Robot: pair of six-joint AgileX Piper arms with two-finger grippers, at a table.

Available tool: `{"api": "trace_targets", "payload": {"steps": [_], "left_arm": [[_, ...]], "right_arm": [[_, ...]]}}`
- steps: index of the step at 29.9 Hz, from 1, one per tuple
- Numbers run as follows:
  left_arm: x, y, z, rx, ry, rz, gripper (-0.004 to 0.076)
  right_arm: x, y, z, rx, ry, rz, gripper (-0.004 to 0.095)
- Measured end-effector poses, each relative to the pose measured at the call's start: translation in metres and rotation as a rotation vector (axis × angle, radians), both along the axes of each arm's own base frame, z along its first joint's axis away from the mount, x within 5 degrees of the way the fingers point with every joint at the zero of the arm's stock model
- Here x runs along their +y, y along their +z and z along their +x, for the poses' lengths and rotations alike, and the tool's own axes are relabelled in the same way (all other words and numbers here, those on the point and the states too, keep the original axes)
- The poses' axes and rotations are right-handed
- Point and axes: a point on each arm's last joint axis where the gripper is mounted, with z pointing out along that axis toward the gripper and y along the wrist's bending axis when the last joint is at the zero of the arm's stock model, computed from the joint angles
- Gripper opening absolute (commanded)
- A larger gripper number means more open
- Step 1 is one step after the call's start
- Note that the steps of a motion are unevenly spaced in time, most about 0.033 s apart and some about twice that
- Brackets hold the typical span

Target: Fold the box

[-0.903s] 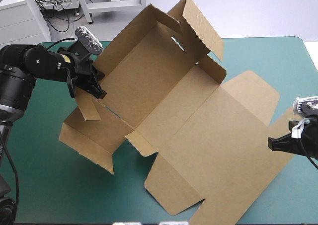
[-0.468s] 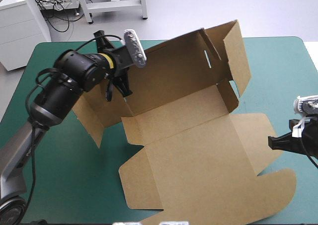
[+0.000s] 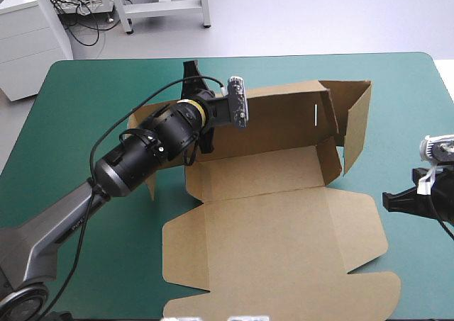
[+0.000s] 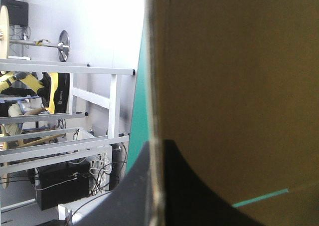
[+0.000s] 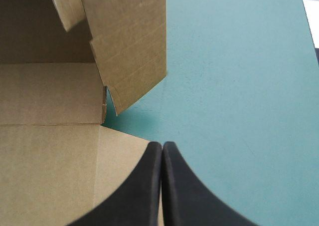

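Table [image 3: 78,108]: teal-green, bearing one box [image 3: 273,229].
Box: mid-table; lid flat toward the near edge, back wall upright.
Grippers: two.
Left gripper [image 4: 159,145]: pinched on the back wall's edge, board between its fingers.
Right gripper [image 5: 162,145]: fingers pressed together, empty, at the lid's right edge.

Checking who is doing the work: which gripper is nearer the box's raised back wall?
Left. The left gripper is clamped on the raised back wall; the right gripper sits shut by the flat lid's edge.
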Motion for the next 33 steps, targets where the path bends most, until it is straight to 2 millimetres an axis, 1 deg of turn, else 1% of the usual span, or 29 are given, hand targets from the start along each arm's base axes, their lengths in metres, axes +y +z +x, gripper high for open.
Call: {"api": "trace_targets", "payload": {"steps": [4,6,10,14,21,26,29,33], "left_arm": [[-0.006,-0.026,-0.007,-0.021,-0.007,0.052,-0.0032],[-0.009,-0.034,-0.013,-0.059,-0.025,0.062,-0.0032],[-0.005,-0.043,-0.025,-0.126,-0.053,0.062,-0.0032],[0.001,-0.052,-0.031,-0.135,-0.065,0.054,-0.0032],[0.008,-0.077,-0.039,-0.141,-0.089,0.064,-0.0032],[0.009,-0.086,-0.047,-0.165,-0.125,0.075,-0.0032],[0.009,-0.088,-0.048,-0.164,-0.118,0.062,-0.0032],[0.009,-0.088,-0.049,-0.16,-0.109,0.042,-0.0032]], "right_arm": [[0.0,0.0,0.0,-0.003,0.0,0.001,-0.0023],[0.0,0.0,0.0,-0.004,0.001,0.001,-0.0023],[0.0,0.0,0.0,-0.004,-0.005,0.009,-0.0023],[0.0,0.0,0.0,-0.003,-0.012,0.019,-0.0023],[0.003,0.0,0.0,0.005,0.001,0.051,-0.0023],[0.003,0.0,0.0,0.007,-0.003,0.069,-0.0023],[0.003,0.0,0.0,0.009,-0.013,0.085,-0.0023],[0.003,0.0,0.0,0.01,-0.018,0.092,0.0012]]}}
